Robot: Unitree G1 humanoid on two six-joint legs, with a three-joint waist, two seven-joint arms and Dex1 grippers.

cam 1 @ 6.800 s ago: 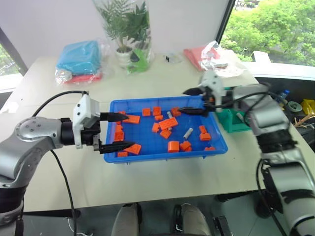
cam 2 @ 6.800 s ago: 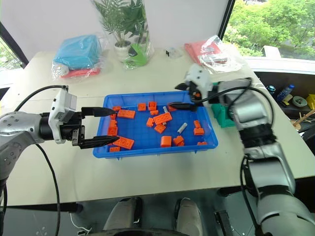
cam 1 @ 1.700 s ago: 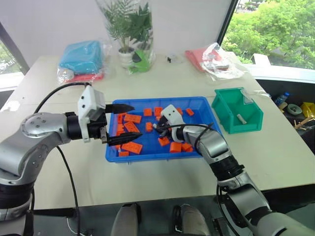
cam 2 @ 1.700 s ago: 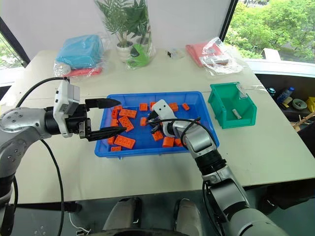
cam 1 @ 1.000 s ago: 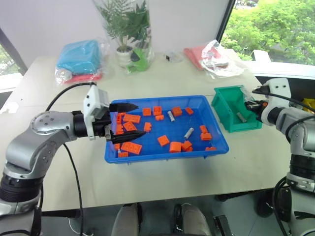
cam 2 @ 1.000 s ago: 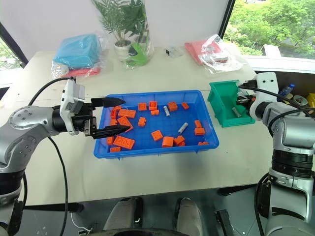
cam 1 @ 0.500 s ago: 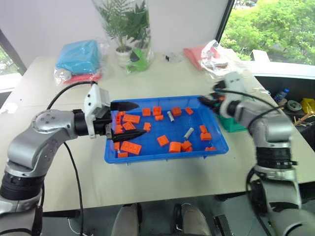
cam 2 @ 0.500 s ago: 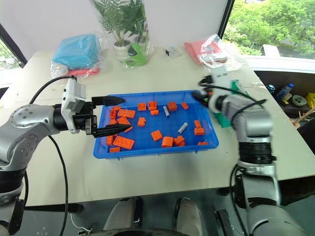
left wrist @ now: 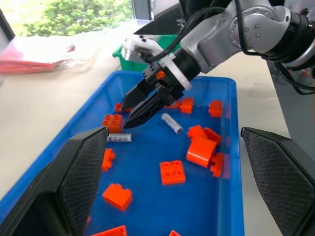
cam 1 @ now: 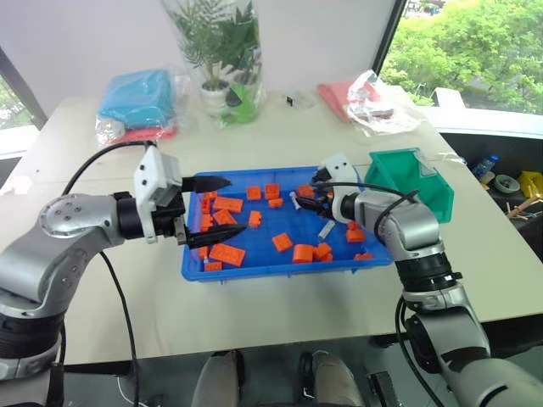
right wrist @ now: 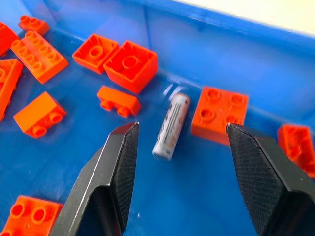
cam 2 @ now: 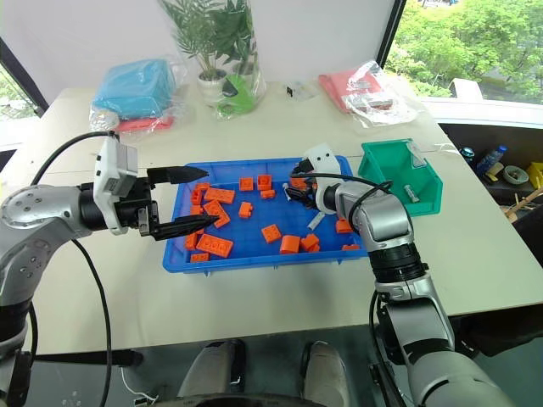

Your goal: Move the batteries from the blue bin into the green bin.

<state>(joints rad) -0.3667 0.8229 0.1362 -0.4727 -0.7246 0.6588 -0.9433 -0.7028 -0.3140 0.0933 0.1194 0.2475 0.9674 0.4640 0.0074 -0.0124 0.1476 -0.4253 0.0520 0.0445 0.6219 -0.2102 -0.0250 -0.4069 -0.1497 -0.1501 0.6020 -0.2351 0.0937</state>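
Blue bin (cam 1: 373,254) holds batteries (right wrist: 171,126) among orange blocks (cam 1: 300,253); right pincer (right wrist: 179,142) spread, empty.

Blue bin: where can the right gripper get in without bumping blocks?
Bare floor of the shallow blue plastic bin lies just left of the silver cylindrical battery, between the open right gripper fingers. Orange toy blocks crowd the end nearest the left gripper.

Bright daylight from the windows; soft shadows.
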